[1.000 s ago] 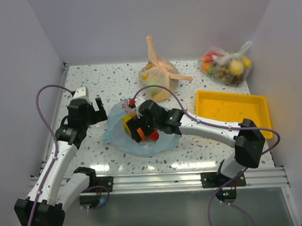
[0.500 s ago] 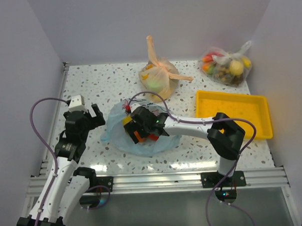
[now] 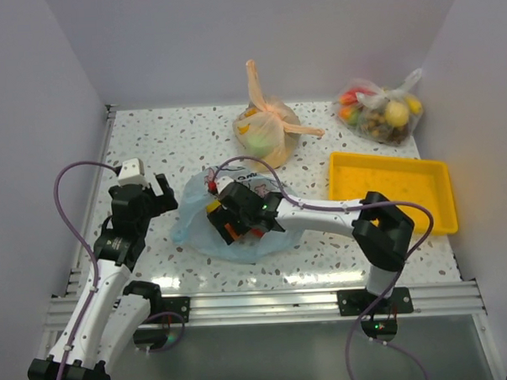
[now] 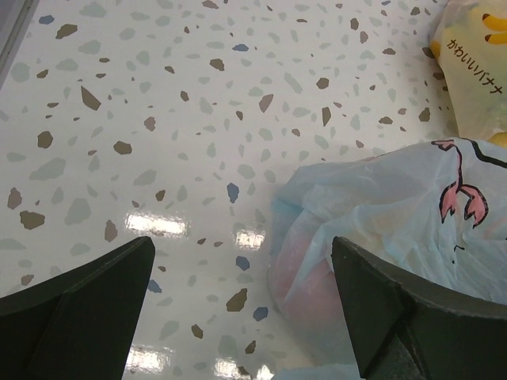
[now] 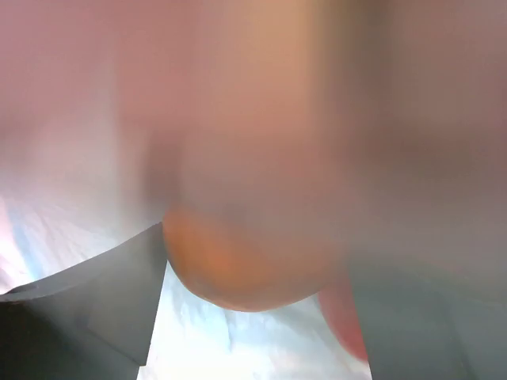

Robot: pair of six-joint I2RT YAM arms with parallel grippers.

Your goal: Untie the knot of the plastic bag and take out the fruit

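Note:
The light blue plastic bag (image 3: 200,230) lies slack on the table with its mouth open; no knot shows. My right gripper (image 3: 230,220) is inside the bag among the fruit: a yellow piece (image 3: 212,206), an orange piece (image 3: 229,233) and a red piece (image 3: 257,234). In the blurred right wrist view the orange fruit (image 5: 238,269) fills the gap between my fingers (image 5: 103,317) and touches both. My left gripper (image 3: 150,194) is open and empty just left of the bag. The left wrist view shows the bag (image 4: 380,214) with a pink fruit (image 4: 309,281) under the plastic.
An orange translucent bag (image 3: 268,130) with tied handles stands behind the blue bag, and it also shows in the left wrist view (image 4: 475,47). A clear bag of fruit (image 3: 381,113) is at the back right. A yellow tray (image 3: 388,157) sits on the right.
My right gripper has pushed a little left and deeper into the blue bag, its elbow folding in. My left gripper has drawn back slightly toward the near left.

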